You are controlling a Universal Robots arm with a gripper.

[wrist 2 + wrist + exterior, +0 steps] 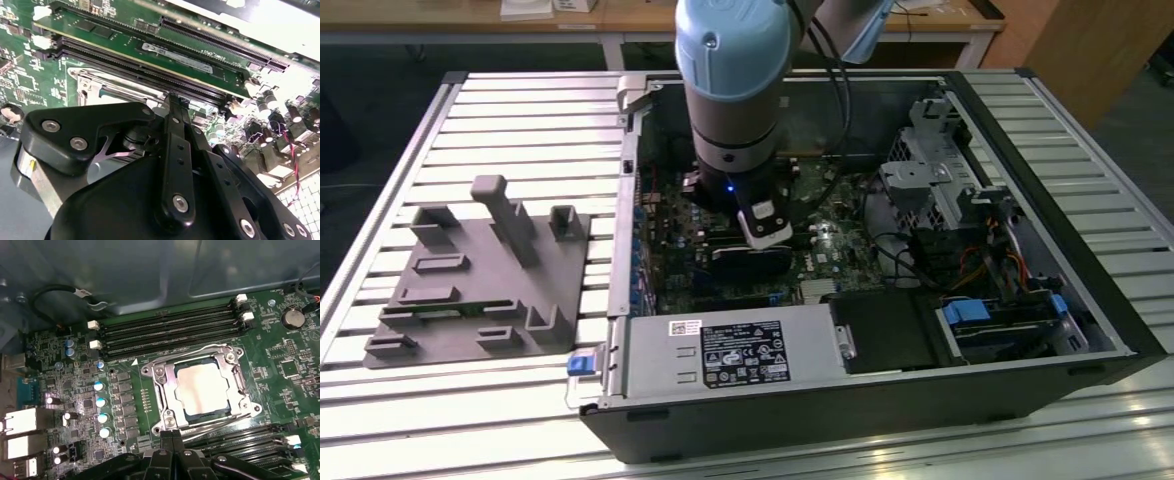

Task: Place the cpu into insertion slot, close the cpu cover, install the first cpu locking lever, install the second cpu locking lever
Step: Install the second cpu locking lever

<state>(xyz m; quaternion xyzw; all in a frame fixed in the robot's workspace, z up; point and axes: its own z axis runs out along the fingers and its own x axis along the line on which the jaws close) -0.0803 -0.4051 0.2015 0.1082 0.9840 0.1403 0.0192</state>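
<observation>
A ribbed metal worktable [520, 130] carries an open computer case [881, 400] with its side panel off, and a grey moulded fixture [474, 290] lies on the table toward the exterior view's left edge. The arm [734, 90] reaches straight down into the case and hides part of the motherboard [834, 245] beneath it in that view.

In the first wrist view the cpu [204, 389] sits in the insertion slot [187, 412], its pale metal top showing through the window of the cpu cover [167, 385], which lies flat over it. Thin wire levers run along the cover's edges; whether they are latched is hard to make out. Long black memory slots [170, 330] lie along one side of the socket, with more on the opposite side, partly cut off.

The gripper [172, 434] hangs just beside the socket's edge, its black fingers pressed together with nothing between them. In the second wrist view the gripper [172, 100] body blocks most of the socket, leaving a silvery corner of the cover [87, 82] visible.
</observation>
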